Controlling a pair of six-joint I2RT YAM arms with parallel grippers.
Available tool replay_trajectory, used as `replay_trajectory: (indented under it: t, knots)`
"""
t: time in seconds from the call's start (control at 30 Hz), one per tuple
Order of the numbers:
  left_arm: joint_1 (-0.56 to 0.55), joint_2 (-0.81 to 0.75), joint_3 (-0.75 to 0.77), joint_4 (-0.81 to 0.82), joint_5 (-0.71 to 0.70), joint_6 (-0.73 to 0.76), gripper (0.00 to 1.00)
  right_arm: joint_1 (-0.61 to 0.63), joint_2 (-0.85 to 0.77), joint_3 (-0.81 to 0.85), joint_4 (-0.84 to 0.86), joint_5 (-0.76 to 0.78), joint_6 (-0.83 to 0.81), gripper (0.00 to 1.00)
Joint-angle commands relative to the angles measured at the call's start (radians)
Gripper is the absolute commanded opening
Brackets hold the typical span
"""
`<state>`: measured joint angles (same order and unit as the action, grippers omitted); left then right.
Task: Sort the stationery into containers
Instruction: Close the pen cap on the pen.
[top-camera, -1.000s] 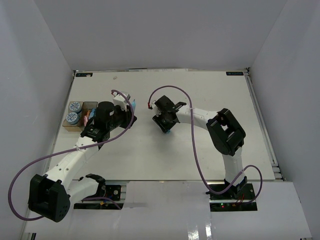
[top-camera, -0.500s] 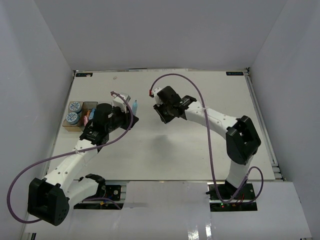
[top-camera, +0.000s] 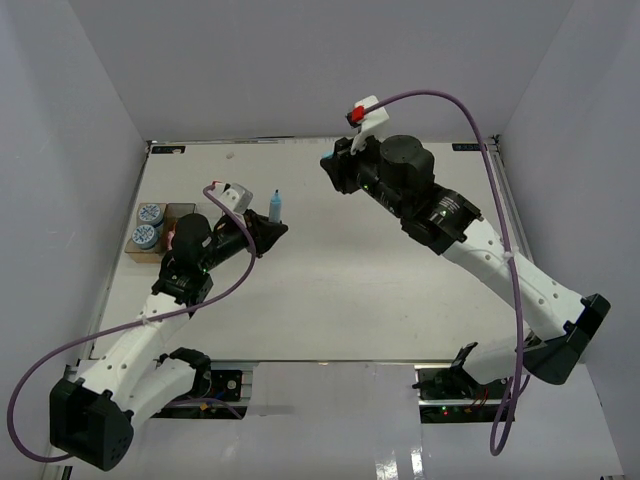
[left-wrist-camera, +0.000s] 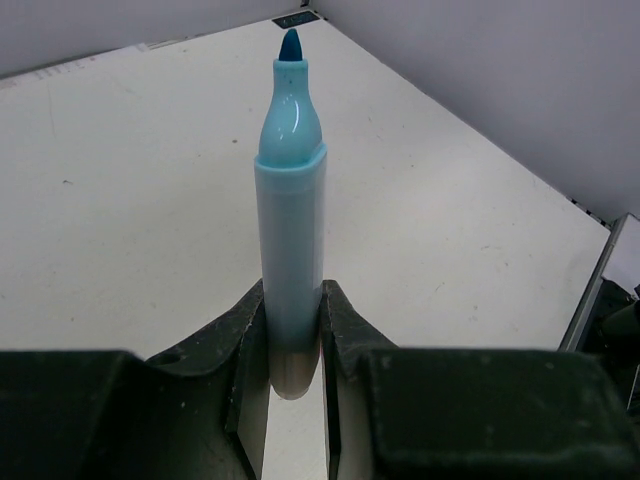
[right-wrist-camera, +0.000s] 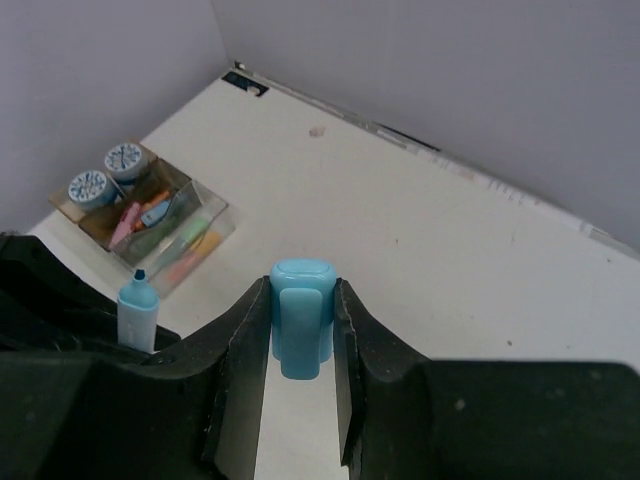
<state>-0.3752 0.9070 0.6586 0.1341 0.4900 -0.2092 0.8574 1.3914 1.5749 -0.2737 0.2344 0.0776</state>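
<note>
Capping looks like the step in hand, and the last second has set it up. Nearest the arm bases, the left tool (left-wrist-camera: 292, 325) is pinched narrow on the lower barrel of a pale blue highlighter (left-wrist-camera: 290, 220). The highlighter stands upright in the jaws with its darker tip bare. A second ago it was partly hidden from the overhead view. Now it stands clear above the tabletop (top-camera: 350, 300), the grip unchanged.

Just to the left, at about the same depth, is the row of bins. The tan bin (top-camera: 138, 254) holds both patterned rolls (right-wrist-camera: 125, 158), and the clear bins (right-wrist-camera: 222, 212) beside it hold a jumble of pastel pieces (right-wrist-camera: 150, 213).

Farther out is the big change. The right tool (right-wrist-camera: 300, 340) was low over the middle of the tabletop with wider jaws around something blue. It has since closed on a pale blue cap (right-wrist-camera: 300, 290) and swung up toward the far edge, well apart from the highlighter. I cannot tell which way the cap's mouth faces.

For the task, pen and cap are both in hand but separated. I judge they must be brought together, tip into mouth, before the highlighter joins the pastel pieces. The likely trouble is lining the two up, since a skewed push could twist either one in its grip.
</note>
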Motion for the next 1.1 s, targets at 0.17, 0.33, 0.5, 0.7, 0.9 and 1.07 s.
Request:
replay_trajectory:
  t: [0.17,0.33,0.5,0.7,0.9,1.07]
  knots:
    - [-0.005,0.039,0.036,0.137,0.042,-0.009,0.07,0.066,0.004,-0.029,0.307,0.088,0.03,0.12]
    - [-0.005,0.006,-0.028,0.19,0.044,-0.001,0.08,0.1,0.026,-0.047,0.37,0.1,0.039,0.12]
    - [-0.004,-0.019,-0.043,0.188,0.035,-0.002,0.08,0.15,0.026,-0.153,0.53,0.117,0.042,0.12]
    - [-0.005,-0.039,-0.066,0.197,0.047,-0.018,0.08,0.206,0.072,-0.177,0.646,0.129,0.016,0.12]
    - [-0.005,-0.048,-0.071,0.196,0.041,-0.018,0.08,0.226,0.092,-0.182,0.686,0.137,0.008,0.12]
    - [-0.005,-0.048,-0.073,0.197,0.045,-0.018,0.08,0.229,0.097,-0.191,0.694,0.143,0.01,0.12]
